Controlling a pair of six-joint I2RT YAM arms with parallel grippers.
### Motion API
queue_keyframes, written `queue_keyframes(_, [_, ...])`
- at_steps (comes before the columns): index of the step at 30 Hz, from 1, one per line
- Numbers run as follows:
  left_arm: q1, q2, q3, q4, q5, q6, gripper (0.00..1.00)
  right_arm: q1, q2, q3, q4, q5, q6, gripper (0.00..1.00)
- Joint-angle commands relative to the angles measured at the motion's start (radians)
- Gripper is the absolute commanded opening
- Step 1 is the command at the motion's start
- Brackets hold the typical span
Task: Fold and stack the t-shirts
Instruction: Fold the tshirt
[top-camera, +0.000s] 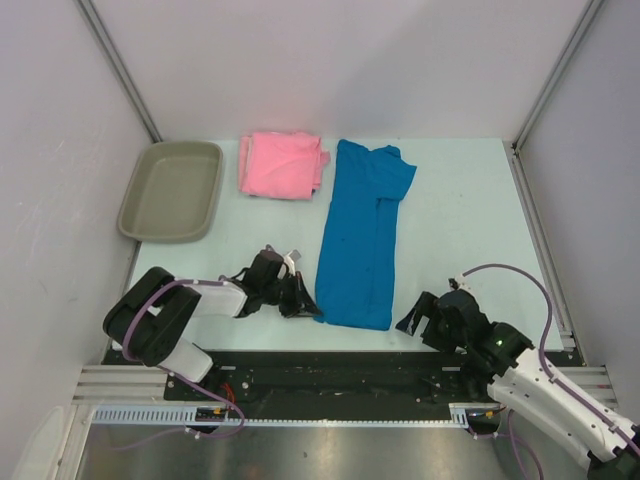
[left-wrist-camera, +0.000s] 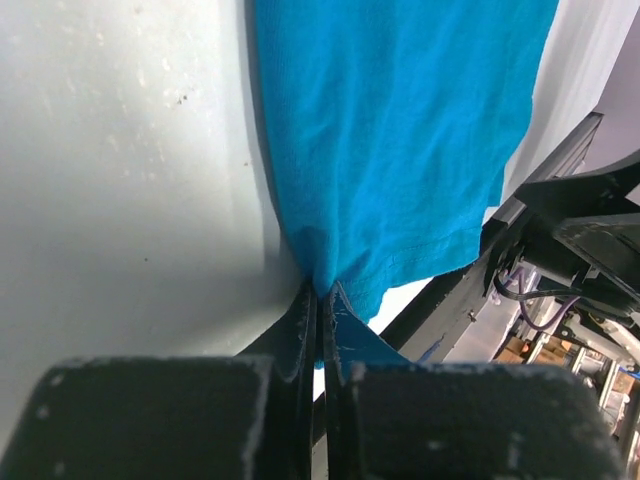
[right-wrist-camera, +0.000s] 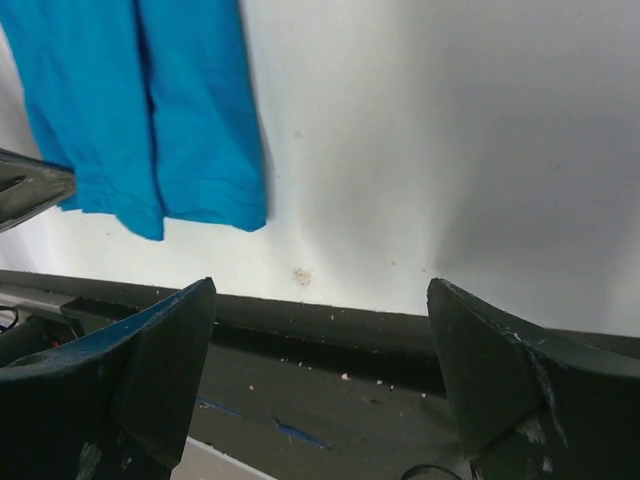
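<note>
The left jaws clamp the near hem corner of the bright blue cloth t-shirt (top-camera: 360, 235). The right jaws gape empty near that hem; the light pink cloth t-shirt (top-camera: 281, 165) lies beside its collar.

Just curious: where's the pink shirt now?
In the top view, the folded pink t-shirt lies at the far side, between the grey-beige tray and the blue t-shirt.

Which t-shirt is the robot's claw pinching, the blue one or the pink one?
The blue t-shirt: the left claw is shut on its near corner. The pink t-shirt lies folded at the far side, next to the tray, with no claw touching it.
</note>
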Motion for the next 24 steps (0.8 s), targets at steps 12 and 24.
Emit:
queue_keyframes(12, [-0.017,-0.066,-0.108,-0.128,-0.116,0.02,0.0,0.048,0.16,-0.156,0.397,-0.003,0.125,0.74])
queue_keyframes(24, [-0.017,-0.084,-0.129,-0.108,-0.109,0.011,0.0,0.106,0.404,-0.211,0.641,0.002,0.171,0.62])
